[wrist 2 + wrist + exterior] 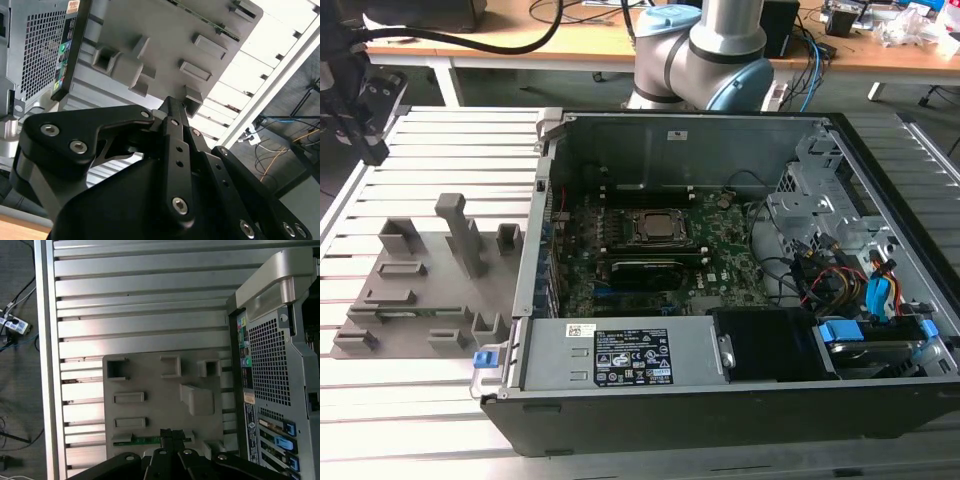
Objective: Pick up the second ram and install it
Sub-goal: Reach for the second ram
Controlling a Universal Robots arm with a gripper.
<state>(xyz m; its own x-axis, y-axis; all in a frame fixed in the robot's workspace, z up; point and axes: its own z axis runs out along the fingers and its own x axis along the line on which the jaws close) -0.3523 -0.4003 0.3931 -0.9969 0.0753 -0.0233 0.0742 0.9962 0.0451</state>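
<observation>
Gripper hung w/ fingers clenched, empty, clear of ram, which lay in fixture slot.

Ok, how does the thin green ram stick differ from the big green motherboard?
The thin green ram stick is long and narrow; the big green motherboard is broad. The stick sits on the grey fixture plate; the motherboard lies inside the open black computer case. Both are green circuit boards.
</observation>
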